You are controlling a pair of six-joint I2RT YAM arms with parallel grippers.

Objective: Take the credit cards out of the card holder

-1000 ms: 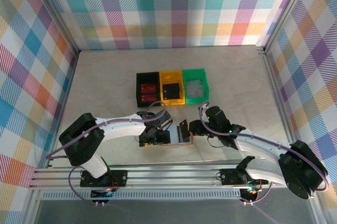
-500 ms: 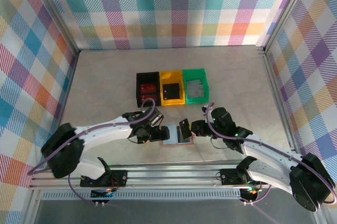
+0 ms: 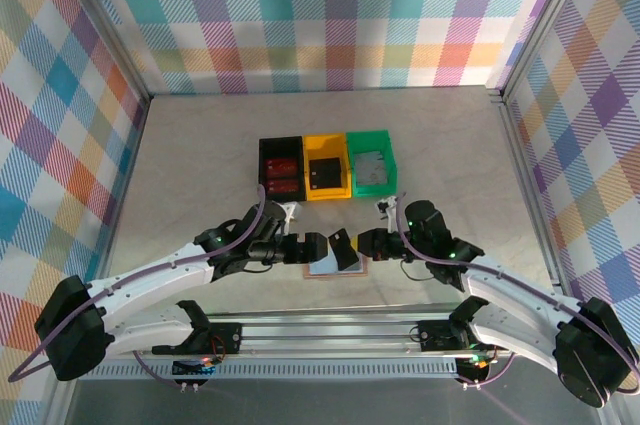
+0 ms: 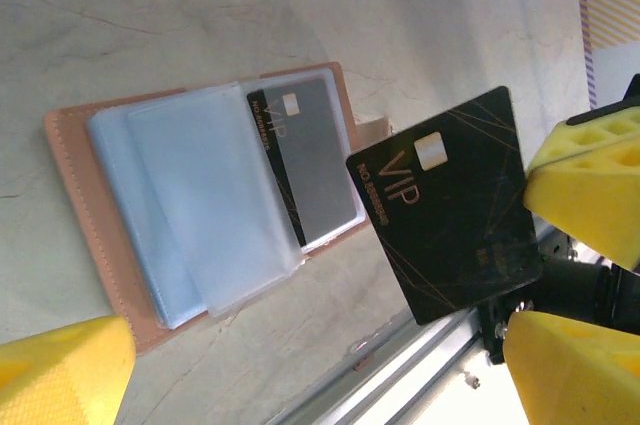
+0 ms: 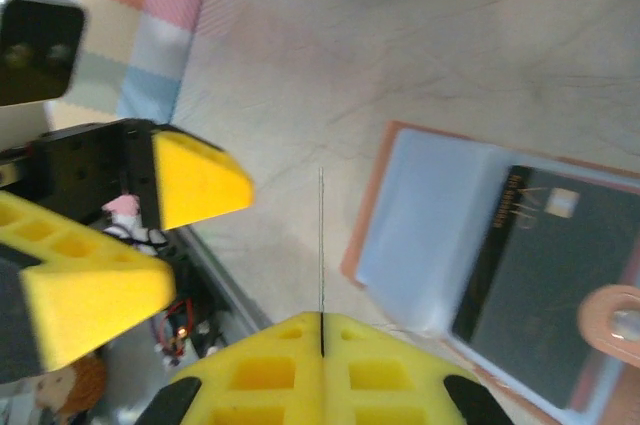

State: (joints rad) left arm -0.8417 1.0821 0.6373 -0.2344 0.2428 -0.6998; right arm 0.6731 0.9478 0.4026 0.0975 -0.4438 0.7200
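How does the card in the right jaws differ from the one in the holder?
The black card is out, pinched in the shut right gripper and tilted in the air; the grey card lies flat in a pocket of the card holder. The black card has thin gold lines; the grey card has a black strip. Both read VIP and carry a chip.

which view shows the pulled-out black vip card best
Left wrist: the black VIP card faces the camera, lettering readable. Top external shows it small and dark; right wrist shows it edge-on, a thin line.
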